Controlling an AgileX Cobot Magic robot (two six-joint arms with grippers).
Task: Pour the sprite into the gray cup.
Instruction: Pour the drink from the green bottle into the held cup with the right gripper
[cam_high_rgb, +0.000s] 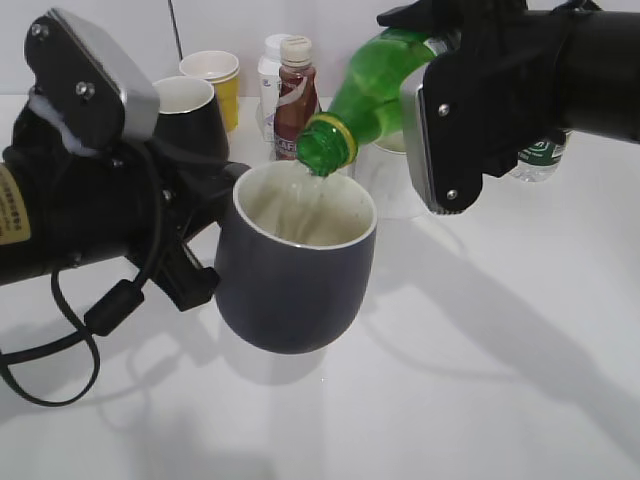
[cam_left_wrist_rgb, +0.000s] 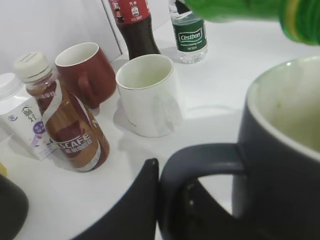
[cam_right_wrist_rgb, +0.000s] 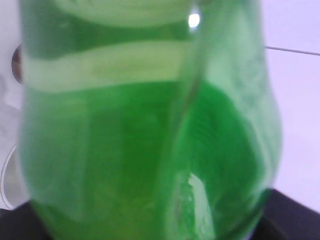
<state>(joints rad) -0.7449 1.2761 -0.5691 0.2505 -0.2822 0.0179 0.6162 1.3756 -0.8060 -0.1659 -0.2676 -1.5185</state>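
Note:
The gray cup (cam_high_rgb: 295, 270) is held off the table by its loop handle (cam_left_wrist_rgb: 200, 155). My left gripper (cam_left_wrist_rgb: 167, 200) is shut on that handle. The sprite (cam_high_rgb: 375, 95), a bright-green bottle, is tilted neck-down with its open mouth (cam_high_rgb: 325, 148) just over the cup's rim. My right gripper (cam_high_rgb: 470, 110) is shut on the bottle's body, which fills the right wrist view (cam_right_wrist_rgb: 145, 130). The bottle's neck also shows at the top of the left wrist view (cam_left_wrist_rgb: 295, 17). The cup's off-white inside (cam_left_wrist_rgb: 295, 110) is visible.
Behind the cup stand a brown coffee bottle (cam_high_rgb: 295, 95), a white carton (cam_left_wrist_rgb: 20, 125), a black mug (cam_high_rgb: 190, 115), a yellow paper cup (cam_high_rgb: 215, 80), a white mug (cam_left_wrist_rgb: 147, 95), a red mug (cam_left_wrist_rgb: 87, 72), a cola bottle (cam_left_wrist_rgb: 135, 25) and a small water bottle (cam_left_wrist_rgb: 190, 32).

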